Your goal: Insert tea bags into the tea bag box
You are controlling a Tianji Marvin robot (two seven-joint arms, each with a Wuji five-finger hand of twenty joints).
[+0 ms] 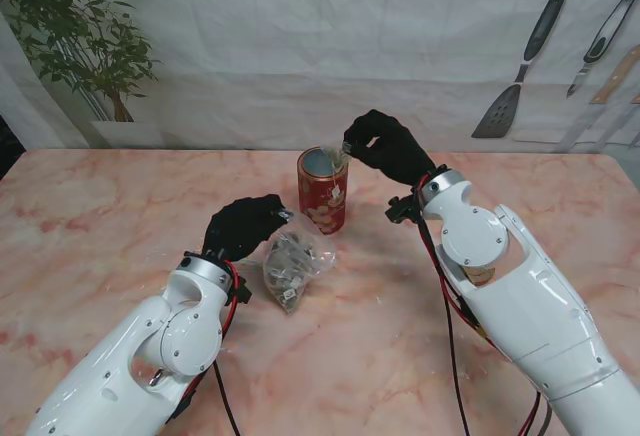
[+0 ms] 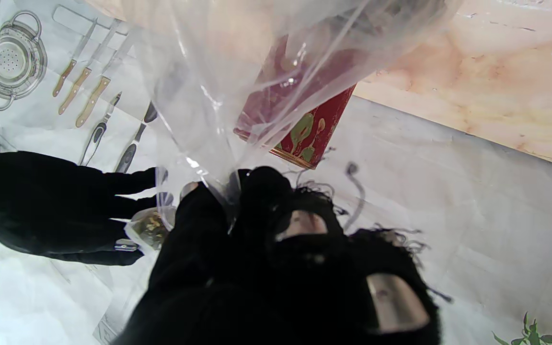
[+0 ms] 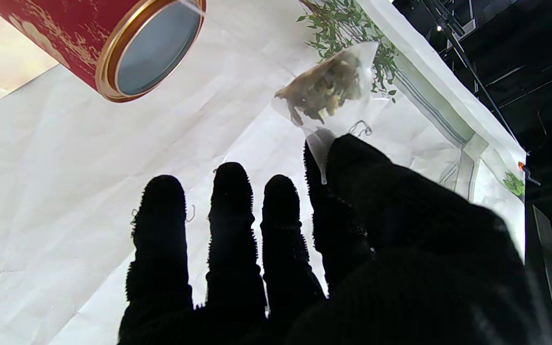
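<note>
Two black-gloved hands work over our pink marble table [image 1: 90, 246]. On the left, our left hand [image 1: 243, 227] is closed on the top of a clear plastic bag [image 1: 293, 266] of tea bags; the bag's bulk rests on the table just right of that hand and near the foot of the tin. Our left wrist camera shows the film of the bag [image 2: 237, 81] gathered and pinched between the thumb and fingertips [image 2: 261, 184], with the red tin blurred behind the plastic.

At the middle stands the tea bag box [image 1: 322, 190], a red round tin with a gold pattern, upright, lid off, its pale inside visible from above. It sits farther from us than the plastic bag and touches or nearly touches it; we cannot tell which.

To the right, our right hand [image 1: 387, 146] hovers just right of the tin's open mouth, slightly above its rim. It holds one tea bag [image 1: 333, 159] by a corner, pinched between thumb and forefinger, the other three fingers straight and apart. Our right wrist camera shows that tea bag [image 3: 326, 91], a translucent sachet with dried leaves inside, hanging free beside the tin's gold-rimmed opening [image 3: 154, 48]. In our stand's view it dangles over the rim, not yet inside.
</note>
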